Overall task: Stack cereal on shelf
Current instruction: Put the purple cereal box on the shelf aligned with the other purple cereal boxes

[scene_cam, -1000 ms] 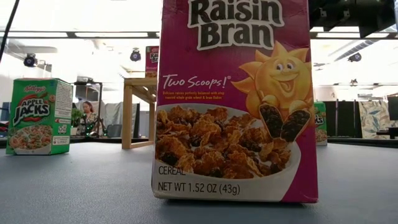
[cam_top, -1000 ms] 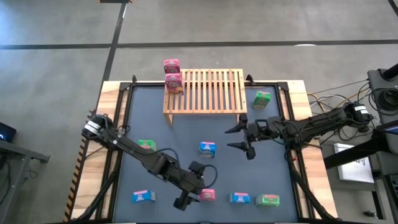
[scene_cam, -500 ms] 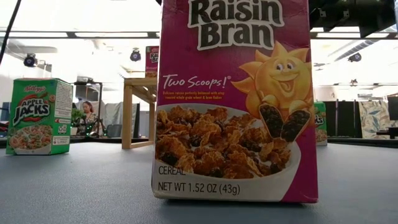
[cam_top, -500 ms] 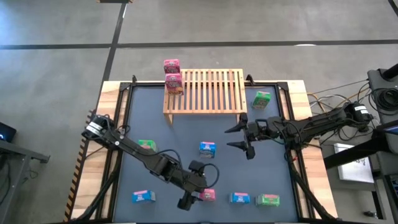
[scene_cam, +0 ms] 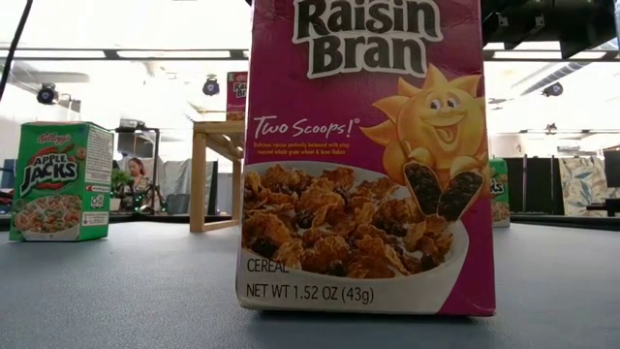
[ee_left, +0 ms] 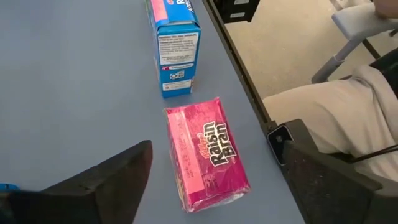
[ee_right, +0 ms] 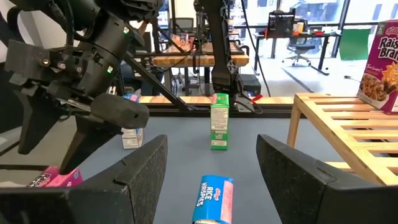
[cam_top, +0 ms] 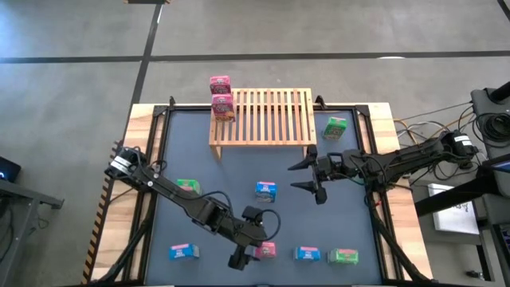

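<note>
Two pink boxes (cam_top: 221,96) sit on the shelf (cam_top: 263,117); the left gripper (cam_top: 249,253), jaws wide, hovers at a standing pink box (ee_left: 207,152) and should straddle its narrow sides squarely, while the right gripper (cam_top: 307,177) waits half-open midtable.

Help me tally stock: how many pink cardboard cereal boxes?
3 pink boxes: two at the light wooden slatted rack's left end, one on the table beside the left pincer. None seems hidden.

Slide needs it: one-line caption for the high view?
Left tool open beside a pink cereal box on the mat; two pink boxes one behind the other on the shelf.
</note>
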